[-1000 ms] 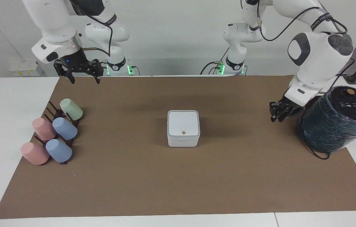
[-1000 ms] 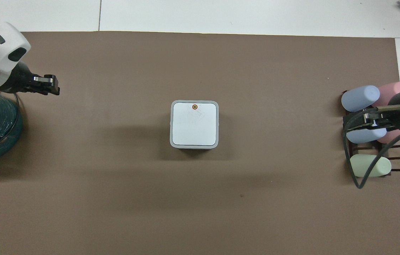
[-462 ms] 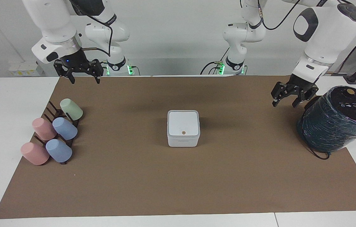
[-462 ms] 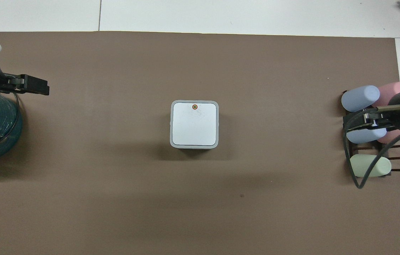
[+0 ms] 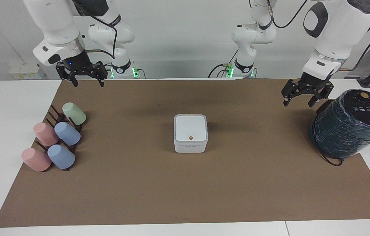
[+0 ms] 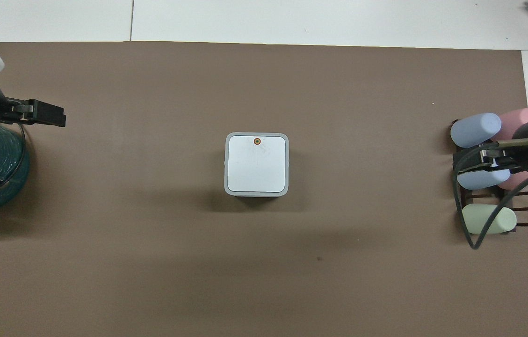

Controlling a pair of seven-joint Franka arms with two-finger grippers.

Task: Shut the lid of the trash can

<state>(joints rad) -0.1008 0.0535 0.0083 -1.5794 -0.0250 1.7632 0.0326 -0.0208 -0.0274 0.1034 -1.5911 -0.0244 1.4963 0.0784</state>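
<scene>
The white cube-shaped trash can (image 5: 190,147) stands in the middle of the brown mat, also in the overhead view (image 6: 225,164). Its lid (image 5: 190,127) lies flat and shut on top, orange dot up, as the overhead view (image 6: 256,166) shows too. My left gripper (image 5: 298,104) hangs open and empty in the air over the mat beside the dark cylinder, at the edge of the overhead view (image 6: 58,120). My right gripper (image 5: 88,84) hangs open and empty over the mat's edge at the right arm's end, and in the overhead view (image 6: 461,164) it covers the cup rack.
A large dark cylinder wrapped in film (image 5: 352,126) stands at the left arm's end of the table. A dark rack with several pastel cups (image 5: 57,141) lies at the right arm's end. The brown mat (image 5: 185,190) covers most of the white table.
My left gripper has risen beside the dark cylinder and opened fully. The right arm, the trash can and the lid have not moved.
</scene>
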